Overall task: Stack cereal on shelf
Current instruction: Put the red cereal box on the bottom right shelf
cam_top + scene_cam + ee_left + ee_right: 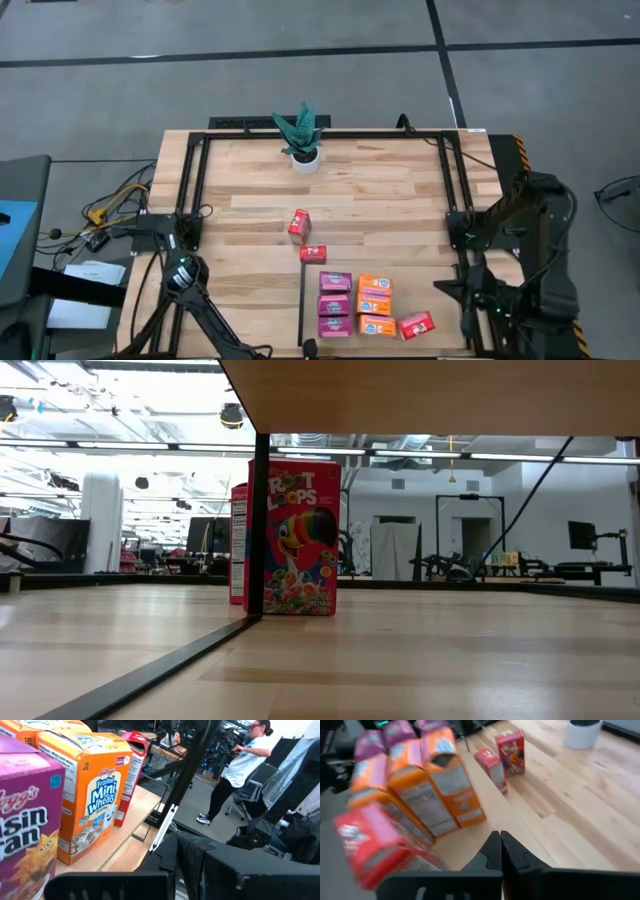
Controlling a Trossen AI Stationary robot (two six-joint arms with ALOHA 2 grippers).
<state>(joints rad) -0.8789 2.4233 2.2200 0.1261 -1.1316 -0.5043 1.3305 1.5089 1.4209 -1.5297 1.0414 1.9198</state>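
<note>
Cardboard cereal boxes grouped on the near part of the light wood shelf [355, 262], bordered by a thin black strip: three purple boxes [334, 303] in a column from far to near, three orange boxes [376, 304] in a column just right of them, one red box [416, 324] lying at an angle to the right of the nearest orange one. Two more red boxes left of the group: one [313, 254] upright on the tabletop just beyond the shelf's far-left corner, the other [299, 224] upright on the slatted tabletop [380, 190] beyond the strip. Potted green plant [302, 136] at the table's far edge, well apart from the boxes. Left gripper [172, 857] raised at the near left, jaws closed, holding nothing. Right gripper [500, 851] at the near right of the table, beside the boxes, jaws pressed together, empty. Person [240, 765] standing in the room beyond.
</note>
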